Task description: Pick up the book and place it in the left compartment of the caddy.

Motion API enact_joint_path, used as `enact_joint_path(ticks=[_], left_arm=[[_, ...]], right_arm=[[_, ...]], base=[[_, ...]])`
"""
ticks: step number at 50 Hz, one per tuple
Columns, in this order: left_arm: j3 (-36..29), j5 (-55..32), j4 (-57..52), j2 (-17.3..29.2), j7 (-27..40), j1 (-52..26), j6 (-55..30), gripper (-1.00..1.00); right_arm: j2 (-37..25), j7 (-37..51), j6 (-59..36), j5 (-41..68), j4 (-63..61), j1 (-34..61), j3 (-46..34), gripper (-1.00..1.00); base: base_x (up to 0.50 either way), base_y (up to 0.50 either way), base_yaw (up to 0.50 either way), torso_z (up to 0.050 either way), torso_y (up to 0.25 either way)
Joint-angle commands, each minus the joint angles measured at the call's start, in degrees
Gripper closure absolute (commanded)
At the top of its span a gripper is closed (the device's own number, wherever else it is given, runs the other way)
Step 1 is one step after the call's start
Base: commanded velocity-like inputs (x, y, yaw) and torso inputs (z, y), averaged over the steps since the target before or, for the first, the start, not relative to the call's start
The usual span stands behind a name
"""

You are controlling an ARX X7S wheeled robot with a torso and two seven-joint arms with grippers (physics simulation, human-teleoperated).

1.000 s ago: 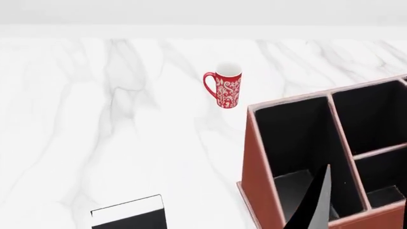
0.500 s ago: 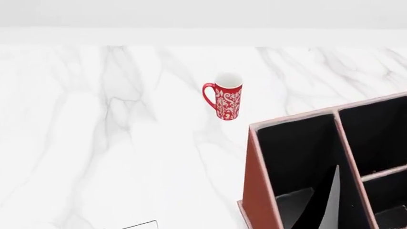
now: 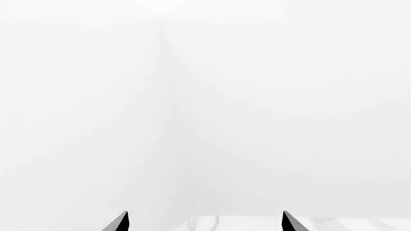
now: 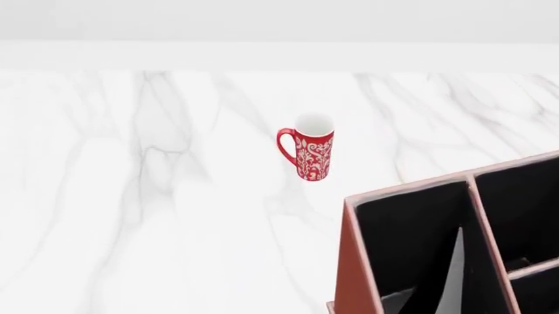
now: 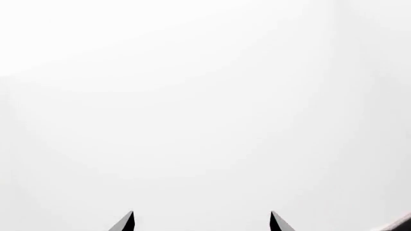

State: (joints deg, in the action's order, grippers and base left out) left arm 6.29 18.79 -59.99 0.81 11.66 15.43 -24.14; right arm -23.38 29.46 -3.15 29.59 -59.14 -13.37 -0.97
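Note:
The book is out of view in every frame. The reddish-brown caddy [image 4: 355, 268] fills the head view's lower right, cut off by the frame edges. Its left compartment [image 4: 406, 235] is the big black-lined slot nearest the sloped wall. A dark pointed fingertip [image 4: 448, 278] rises in front of that slot; I cannot tell which arm it belongs to. In the left wrist view, my left gripper [image 3: 204, 224] is open and empty, facing a white wall and a strip of marble. In the right wrist view, my right gripper [image 5: 201, 224] is open and empty, facing plain white.
A red-and-white patterned mug [image 4: 310, 154] stands upright on the white marble counter [image 4: 157, 196], behind and left of the caddy. The counter's back edge meets a white wall [image 4: 279, 26]. Smaller black-lined caddy sections [image 4: 524, 209] lie right of the left compartment.
The head view has swung upward. Mug and caddy slid down the frame, and the book, seen at the bottom left edge a second ago, has left the view.

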Motion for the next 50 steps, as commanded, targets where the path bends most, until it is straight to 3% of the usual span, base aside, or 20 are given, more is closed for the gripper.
enact_joint_path(ticks=[1,21,26,32,37,41,50], left_arm=[[1.0,0.0,0.0,-0.8,-2.4,-0.2,0.6,-1.00],[1.0,-0.3,0.0,-0.8,-2.4,-0.1,0.5,-1.00],[1.1,-0.6,0.0,-0.8,-2.4,-0.1,0.5,-1.00],[1.2,-0.9,0.0,-0.8,-2.4,0.0,0.5,-1.00],[0.9,-0.7,0.0,-0.8,-2.5,-0.3,0.1,-1.00],[1.0,-0.9,0.0,-0.8,-2.4,-0.3,0.2,-1.00],[1.4,-1.2,0.0,-0.8,-2.3,-0.1,0.4,-1.00]], right_arm=[[-0.1,-0.2,1.6,-1.3,0.7,0.2,0.2,-1.00],[-4.0,4.7,-1.4,0.1,-0.5,2.5,-0.4,-1.00],[-22.7,21.3,1.0,3.1,-0.8,8.2,-6.3,-1.00],[-36.4,31.2,2.3,7.7,-0.8,15.8,-13.0,-1.00],[-50.0,40.7,10.4,10.5,-0.8,24.1,-23.1,-1.00],[-54.4,43.6,13.5,12.3,-0.8,30.9,-30.0,-1.00],[-61.9,44.0,17.7,19.7,-0.4,33.6,-30.8,-1.00]], base=[[0.32,0.00,0.00,0.000,0.000],[0.03,0.00,0.00,0.000,0.001],[0.00,0.00,0.00,0.000,0.000],[0.00,0.00,0.00,0.000,0.000],[0.00,0.00,0.00,0.000,0.000],[0.00,0.00,0.00,0.000,0.000],[0.00,0.00,0.00,0.000,0.000]])
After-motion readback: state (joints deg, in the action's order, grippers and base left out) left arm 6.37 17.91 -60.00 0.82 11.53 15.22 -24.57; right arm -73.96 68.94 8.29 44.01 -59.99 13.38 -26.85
